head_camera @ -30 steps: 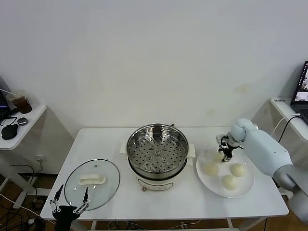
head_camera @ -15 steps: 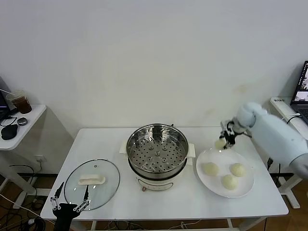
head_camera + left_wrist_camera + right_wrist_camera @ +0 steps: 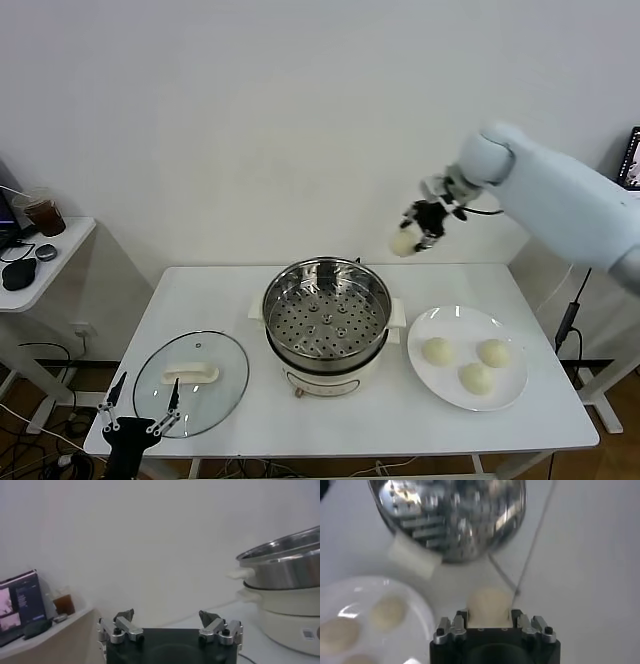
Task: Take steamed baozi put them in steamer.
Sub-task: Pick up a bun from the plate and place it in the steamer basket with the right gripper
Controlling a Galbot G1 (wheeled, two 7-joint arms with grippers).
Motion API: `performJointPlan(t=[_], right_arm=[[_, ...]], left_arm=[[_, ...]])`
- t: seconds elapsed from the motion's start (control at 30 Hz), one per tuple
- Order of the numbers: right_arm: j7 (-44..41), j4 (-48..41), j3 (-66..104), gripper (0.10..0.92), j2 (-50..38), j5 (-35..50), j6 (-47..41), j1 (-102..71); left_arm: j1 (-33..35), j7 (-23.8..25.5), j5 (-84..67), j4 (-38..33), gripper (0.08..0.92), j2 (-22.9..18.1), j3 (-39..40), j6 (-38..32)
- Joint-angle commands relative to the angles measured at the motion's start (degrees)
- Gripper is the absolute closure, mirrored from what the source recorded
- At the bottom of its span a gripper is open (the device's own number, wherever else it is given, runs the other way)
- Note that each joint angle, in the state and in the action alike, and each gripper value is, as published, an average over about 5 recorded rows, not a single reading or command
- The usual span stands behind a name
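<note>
Left gripper (image 3: 137, 428) cut off at bottom edge of head view, lower left; arm behind it out of frame. Right wrist view: plate (image 3: 422, 612) cropped at lower left, steamer (image 3: 452, 517) cropped at top and blurred. Held baozi (image 3: 489, 602) partly hidden behind right gripper (image 3: 490, 617) body. Laptop (image 3: 631, 155) clipped at right edge.

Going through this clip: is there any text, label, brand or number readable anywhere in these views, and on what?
No text can be read in any view.
Steamer: a small label on its white base in the left wrist view, too blurred to read.
Laptop screen in the left wrist view: lit lines of content, too small to read.
Lid, plate, baozi in the right pincer: no markings.
</note>
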Motion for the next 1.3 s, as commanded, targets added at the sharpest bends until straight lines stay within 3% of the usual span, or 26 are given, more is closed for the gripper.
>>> performJointPlan(t=[0.03,0.23,0.57,0.93,1.3], right_arm=[[-0.05,2.16,-7.84,0.5,9.16,4.97,6.11,4.26],[1.21,-4.36,-9.54,0.492,15.98,-1.63,17.77,-0.18],[8.06,-15.41,-5.6,0.491,22.23,-20.46,31.0,-6.52],[13.92,-20.22,-0.62,0.469,22.33,-32.18,38.44,-10.41],[14.79,-20.99,0.63,0.423,21.78,-34.73,38.73,-11.55]], left_arm=[[0.1,0.02,-0.05,-0.11,0.177,-0.05,-0.94,-0.19],[0.71,0.21,-0.1,-0.73,0.177,-0.5,-2.24,-0.33],[1.23,0.27,-0.05,-0.83,0.177,-1.05,-3.27,-0.63],[1.03,0.19,-0.04,-0.04,0.177,-1.09,-3.56,-1.15],[0.95,0.19,-0.05,0.08,0.177,-1.27,-3.63,-1.23]])
